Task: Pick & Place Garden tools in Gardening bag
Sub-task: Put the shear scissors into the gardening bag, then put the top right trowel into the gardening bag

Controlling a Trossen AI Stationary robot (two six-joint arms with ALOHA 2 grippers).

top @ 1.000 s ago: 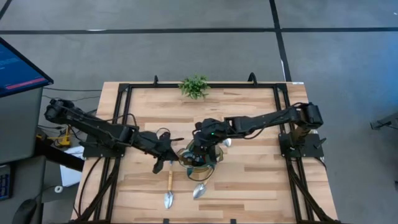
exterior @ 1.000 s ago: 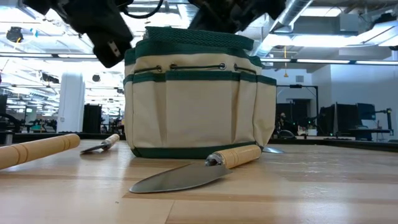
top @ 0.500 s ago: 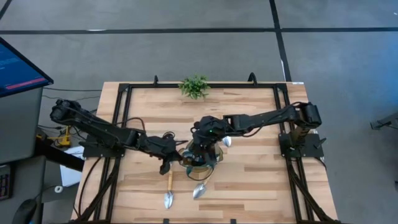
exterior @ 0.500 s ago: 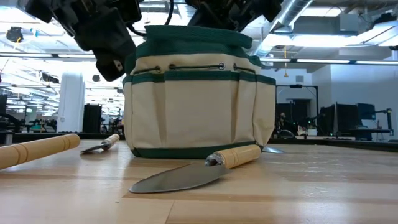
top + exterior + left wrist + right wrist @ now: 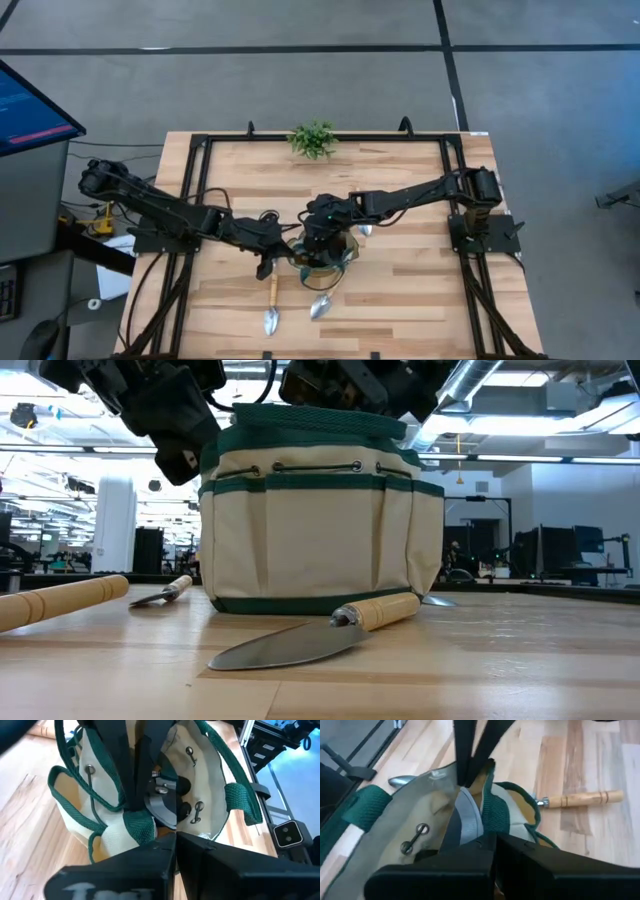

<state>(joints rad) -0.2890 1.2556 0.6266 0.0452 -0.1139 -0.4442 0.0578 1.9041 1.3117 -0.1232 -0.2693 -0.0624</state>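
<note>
The tan gardening bag [image 5: 332,262] with green trim stands on its base at the table's middle and also shows in the low view [image 5: 320,520]. My left gripper [image 5: 272,248] is shut just inside its left rim. My right gripper [image 5: 318,234] is shut at its far rim. Dark-handled pruning shears [image 5: 165,802] and a grey blade [image 5: 465,822] lie inside the bag. Two wooden-handled trowels [image 5: 271,305] [image 5: 321,303] lie flat near the table's front edge. A silver scoop [image 5: 365,228] lies right of the bag. My left gripper has its shut fingertips at the end of the grey blade inside the bag's left side, coming slanting down from the left. The bag stays upright on the table. My right gripper has its shut fingertips [image 5: 465,779] on the tan rim [image 5: 440,774] at the bag's far side, pointing down. Whether they also touch the grey blade just inside, I cannot tell.
A leafy green plant [image 5: 312,138] stands at the table's far edge. A black frame [image 5: 200,150] runs round the tabletop. In the low view one trowel [image 5: 310,635] lies just before the bag and a wooden handle [image 5: 60,600] at the left.
My left gripper has barely moved at the bag's left rim. My right gripper has shifted a little toward the left over the bag's far rim. The bag has stayed in place.
</note>
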